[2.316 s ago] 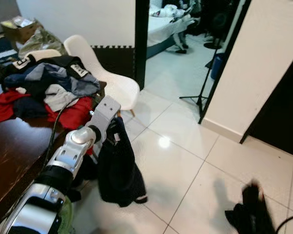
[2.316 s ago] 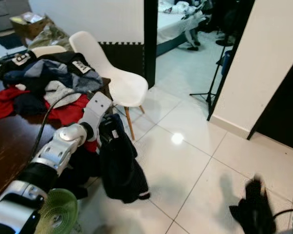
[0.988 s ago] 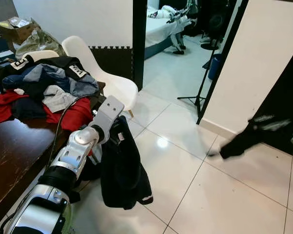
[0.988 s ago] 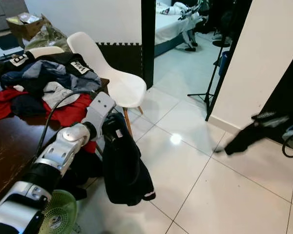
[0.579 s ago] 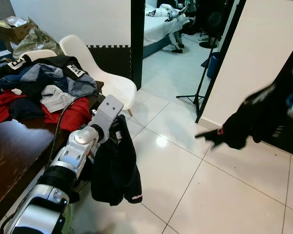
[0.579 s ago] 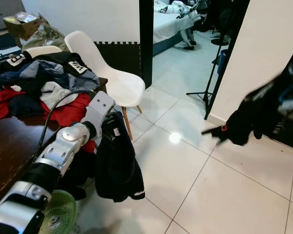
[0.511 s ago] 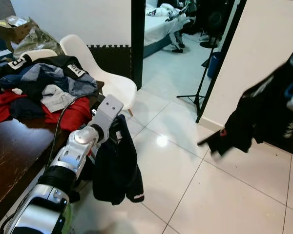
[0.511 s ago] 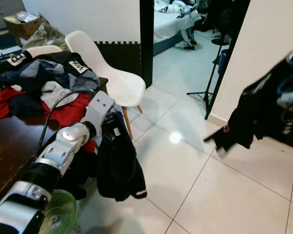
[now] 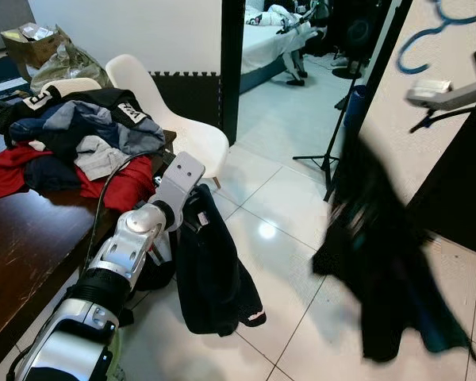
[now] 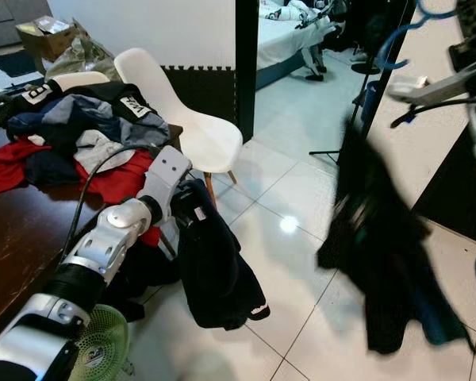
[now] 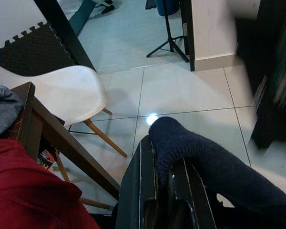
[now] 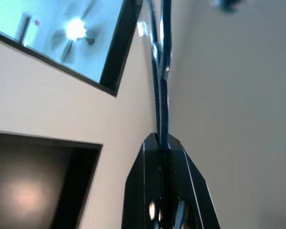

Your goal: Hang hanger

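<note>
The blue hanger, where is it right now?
The blue hanger is raised high on the robot's right, pinched in the right pincer, a dark garment loose in the air below it.

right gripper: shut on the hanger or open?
Shut: in the right wrist view, the right gripper clamps the blue hanger between its fingers.
</note>
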{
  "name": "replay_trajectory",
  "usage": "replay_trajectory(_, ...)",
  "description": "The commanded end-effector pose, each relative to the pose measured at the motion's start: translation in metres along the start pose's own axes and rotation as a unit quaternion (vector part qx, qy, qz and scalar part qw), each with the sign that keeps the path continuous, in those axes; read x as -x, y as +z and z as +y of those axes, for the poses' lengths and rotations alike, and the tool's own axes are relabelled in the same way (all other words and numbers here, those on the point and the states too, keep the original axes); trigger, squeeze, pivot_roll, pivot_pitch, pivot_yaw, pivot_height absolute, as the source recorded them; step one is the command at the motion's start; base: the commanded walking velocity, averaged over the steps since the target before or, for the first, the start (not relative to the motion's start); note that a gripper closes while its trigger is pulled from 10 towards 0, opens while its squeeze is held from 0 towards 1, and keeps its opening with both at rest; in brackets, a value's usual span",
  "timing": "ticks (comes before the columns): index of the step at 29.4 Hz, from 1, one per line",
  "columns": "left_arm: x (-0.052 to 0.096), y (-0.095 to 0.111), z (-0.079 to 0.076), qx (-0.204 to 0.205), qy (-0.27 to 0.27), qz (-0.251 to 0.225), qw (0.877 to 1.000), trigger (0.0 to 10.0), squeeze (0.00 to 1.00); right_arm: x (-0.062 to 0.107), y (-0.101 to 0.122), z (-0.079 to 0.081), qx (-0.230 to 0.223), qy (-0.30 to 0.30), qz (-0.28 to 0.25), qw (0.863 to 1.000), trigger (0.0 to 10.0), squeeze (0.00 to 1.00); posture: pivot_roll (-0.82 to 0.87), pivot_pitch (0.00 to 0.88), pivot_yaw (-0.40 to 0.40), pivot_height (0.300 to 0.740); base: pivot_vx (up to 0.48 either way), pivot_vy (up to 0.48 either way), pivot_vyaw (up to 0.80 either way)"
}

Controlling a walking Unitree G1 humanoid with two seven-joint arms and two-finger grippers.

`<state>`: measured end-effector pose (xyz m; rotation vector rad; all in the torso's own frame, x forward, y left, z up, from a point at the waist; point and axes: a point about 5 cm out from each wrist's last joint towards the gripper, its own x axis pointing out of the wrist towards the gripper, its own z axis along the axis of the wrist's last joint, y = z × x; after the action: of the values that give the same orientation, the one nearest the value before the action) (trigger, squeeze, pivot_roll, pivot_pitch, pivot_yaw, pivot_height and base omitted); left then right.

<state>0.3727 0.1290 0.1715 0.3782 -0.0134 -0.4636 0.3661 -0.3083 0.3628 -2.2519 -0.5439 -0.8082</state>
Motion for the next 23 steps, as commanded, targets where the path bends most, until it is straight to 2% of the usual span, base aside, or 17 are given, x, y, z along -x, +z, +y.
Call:
replay_trajectory(1, -0.002, 0.016, 0.002, -0.006, 0.005, -0.030, 1.000, 10.0, 0.00, 0.007, 0.010, 0.005, -0.041, -0.008, 0.009, 0.999, 10.0, 0.00, 0.02, 0.017, -0.043, 0.740, 0.000, 0.000, 0.00)
replay_trajectory(3, -0.002, 0.016, 0.002, -0.006, 0.005, -0.030, 1.000, 10.0, 0.00, 0.010, 0.015, 0.008, -0.053, -0.005, 0.010, 0.999, 10.0, 0.00, 0.02, 0.017, -0.043, 0.740, 0.000, 0.000, 0.00)
replay_trajectory(5, -0.001, 0.019, 0.004, -0.001, 0.008, -0.038, 0.999, 10.0, 0.00, 0.020, 0.020, 0.022, -0.154, 0.059, 0.055, 0.985, 10.0, 0.00, 0.01, 0.019, -0.052, 0.740, 0.000, 0.000, 0.00)
replay_trajectory(6, -0.001, 0.019, 0.004, -0.001, 0.008, -0.038, 0.999, 10.0, 0.00, 0.020, 0.020, 0.022, -0.154, 0.059, 0.055, 0.985, 10.0, 0.00, 0.01, 0.019, -0.052, 0.740, 0.000, 0.000, 0.00)
replay_trajectory(7, 0.000, 0.022, 0.006, 0.004, 0.010, -0.045, 0.999, 10.0, 0.00, 0.027, 0.023, 0.031, -0.226, 0.104, 0.086, 0.965, 10.0, 0.00, 0.01, 0.019, -0.052, 0.740, 0.000, 0.000, 0.00)
replay_trajectory(8, 0.000, 0.022, 0.006, 0.004, 0.010, -0.045, 0.999, 10.0, 0.00, 0.027, 0.023, 0.031, -0.226, 0.104, 0.086, 0.965, 10.0, 0.00, 0.01, 0.019, -0.052, 0.740, 0.000, 0.000, 0.00)
replay_trajectory(9, 0.000, 0.026, 0.010, 0.006, 0.016, -0.053, 0.998, 10.0, 0.00, 0.035, 0.032, 0.040, -0.332, 0.157, 0.127, 0.921, 10.0, 0.00, 0.01, 0.019, -0.057, 0.740, 0.000, 0.000, 0.00)
replay_trajectory(10, 0.000, 0.026, 0.010, 0.006, 0.016, -0.053, 0.998, 10.0, 0.00, 0.035, 0.032, 0.040, -0.332, 0.157, 0.127, 0.921, 10.0, 0.00, 0.01, 0.019, -0.057, 0.740, 0.000, 0.000, 0.00)
replay_trajectory(11, 0.000, 0.033, 0.016, 0.006, 0.018, -0.065, 0.998, 10.0, 0.00, 0.046, 0.050, 0.049, -0.471, 0.220, 0.169, 0.837, 10.0, 0.00, 0.01, 0.019, -0.057, 0.740, 0.000, 0.000, 0.00)
replay_trajectory(12, 0.000, 0.033, 0.016, 0.006, 0.018, -0.065, 0.998, 10.0, 0.00, 0.046, 0.050, 0.049, -0.471, 0.220, 0.169, 0.837, 10.0, 0.00, 0.01, 0.019, -0.057, 0.740, 0.000, 0.000, 0.00)
replay_trajectory(14, 0.003, 0.042, 0.029, -0.008, 0.019, -0.074, 0.997, 10.0, 0.00, 0.070, 0.097, 0.054, -0.679, 0.293, 0.195, 0.644, 10.0, 0.00, 0.01, 0.020, -0.043, 0.740, 0.000, 0.000, 0.00)
replay_trajectory(15, 0.003, 0.043, 0.033, -0.016, 0.016, -0.073, 0.997, 10.0, 0.00, 0.082, 0.113, 0.055, -0.725, 0.313, 0.202, 0.578, 10.0, 0.00, 0.01, 0.020, -0.043, 0.740, 0.000, 0.000, 0.00)
replay_trajectory(18, 0.003, 0.043, 0.033, -0.016, 0.016, -0.073, 0.997, 10.0, 0.00, 0.082, 0.113, 0.055, -0.725, 0.313, 0.202, 0.578, 10.0, 0.00, 0.01, 0.020, -0.043, 0.740, 0.000, 0.000, 0.00)
replay_trajectory(19, 0.004, 0.043, 0.035, -0.023, 0.011, -0.071, 0.997, 10.0, 0.00, 0.093, 0.126, 0.055, -0.752, 0.333, 0.212, 0.528, 10.0, 0.00, 0.01, 0.019, -0.036, 0.740, 0.000, 0.000, -0.80)
replay_trajectory(21, 0.003, 0.041, 0.031, -0.032, -0.004, -0.065, 0.997, 10.0, 0.00, 0.111, 0.148, 0.053, -0.786, 0.353, 0.239, 0.448, 10.0, 0.00, 0.00, 0.020, -0.031, 0.740, 0.000, 0.000, -0.80)
replay_trajectory(22, 0.002, 0.040, 0.029, -0.033, -0.008, -0.064, 0.997, 10.0, 0.00, 0.116, 0.154, 0.051, -0.795, 0.356, 0.246, 0.425, 10.0, 0.00, 0.00, 0.020, -0.031, 0.740, 0.000, 0.000, -0.80)
replay_trajectory(23, 0.002, 0.040, 0.029, -0.033, -0.008, -0.064, 0.997, 10.0, 0.00, 0.116, 0.154, 0.051, -0.795, 0.356, 0.246, 0.425, 10.0, 0.00, 0.00, 0.020, -0.031, 0.740, 0.000, 0.000, -0.80)
